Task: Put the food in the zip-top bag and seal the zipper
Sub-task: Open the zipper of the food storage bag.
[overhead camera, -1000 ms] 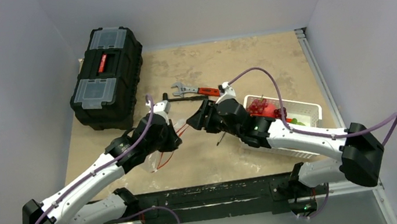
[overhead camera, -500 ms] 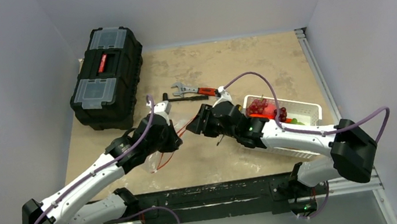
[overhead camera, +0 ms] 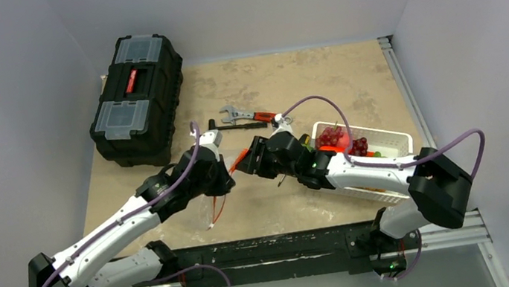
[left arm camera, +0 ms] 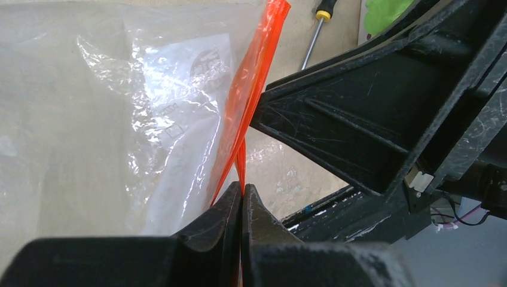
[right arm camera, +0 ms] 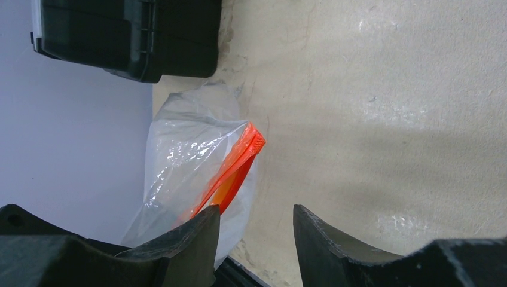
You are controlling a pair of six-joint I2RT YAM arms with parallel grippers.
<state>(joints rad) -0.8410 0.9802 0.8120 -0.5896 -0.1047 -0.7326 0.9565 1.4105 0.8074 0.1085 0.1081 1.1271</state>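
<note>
My left gripper [left arm camera: 242, 200] has its jaws pressed tight together on the zipper [left arm camera: 254, 78], pinching the orange-red strip low down while the rest of it runs up and away from the fingertips. The zip-top bag [left arm camera: 119, 119] spreads out from that strip, clear and crinkled, and I can't make out any food inside it. Facing it, my right gripper [right arm camera: 256, 230] has its jaws well apart with nothing between them. The bag's zipper corner sits just beside one finger [right arm camera: 200, 239], and I can't tell whether they touch. From overhead, both grippers meet over the middle of the table [overhead camera: 302, 77] with the bag between them. The dark red grapes [overhead camera: 333, 136] lie in the white basket [overhead camera: 395, 140] under my right arm, well apart from the bag. A screwdriver [left arm camera: 323, 11] lies on the table under my right gripper, a wrench [overhead camera: 248, 116] beyond it, and a black toolbox [overhead camera: 136, 100] at the far left.
</note>
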